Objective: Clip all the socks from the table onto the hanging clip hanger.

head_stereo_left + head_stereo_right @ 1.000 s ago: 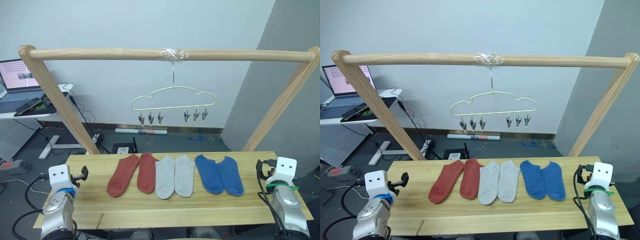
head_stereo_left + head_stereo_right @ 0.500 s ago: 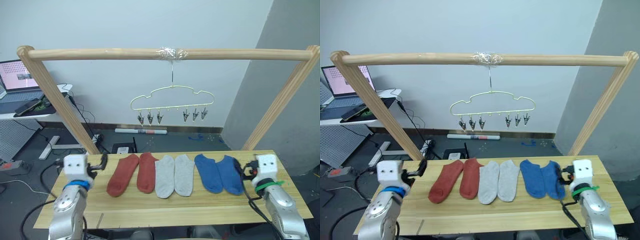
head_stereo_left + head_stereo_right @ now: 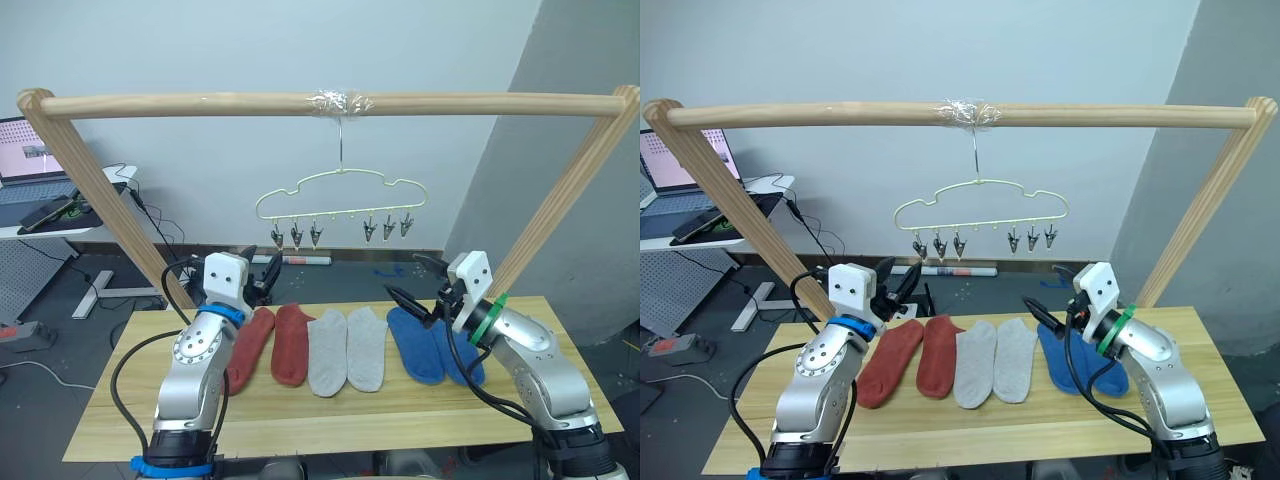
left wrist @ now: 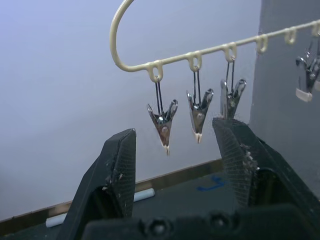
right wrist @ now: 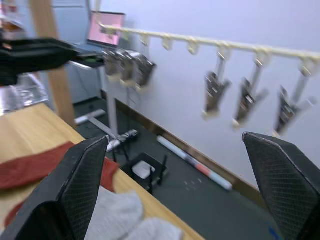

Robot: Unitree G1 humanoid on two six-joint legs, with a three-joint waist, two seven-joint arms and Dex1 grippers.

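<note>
Six socks lie flat in one row across the desk [image 3: 330,415], toes toward the robot, sorted by colour: rust-red pair [image 3: 272,345] on the robot's left, light grey pair [image 3: 346,349] in the middle, blue pair [image 3: 425,346] on the right. Laid out singly and barely overlapping, so each cuff can be picked without disturbing a neighbour.

The clip hanger [image 3: 340,195] hangs by its hook from the wooden pole [image 3: 320,103], taped at the hook, presumably to stop it sliding or swinging under load. Six metal clips [image 4: 165,121], in two groups of three, all empty.

Left gripper [image 3: 258,276]: raised above the back edge of the desk, over the cuffs of the rust-red pair, jaws apart and holding nothing. In the left wrist view the three left-hand clips show between its fingers [image 4: 116,172].

Right gripper [image 3: 1060,296]: raised over the blue pair, jaws wide apart, empty. The right wrist view looks along the row of clips.

Judgement: no sock clipped yet; task at its start. Both arms are up near hanger level although the socks sit below. A move to the hanger's clips comes first, likely the left-hand ones.
</note>
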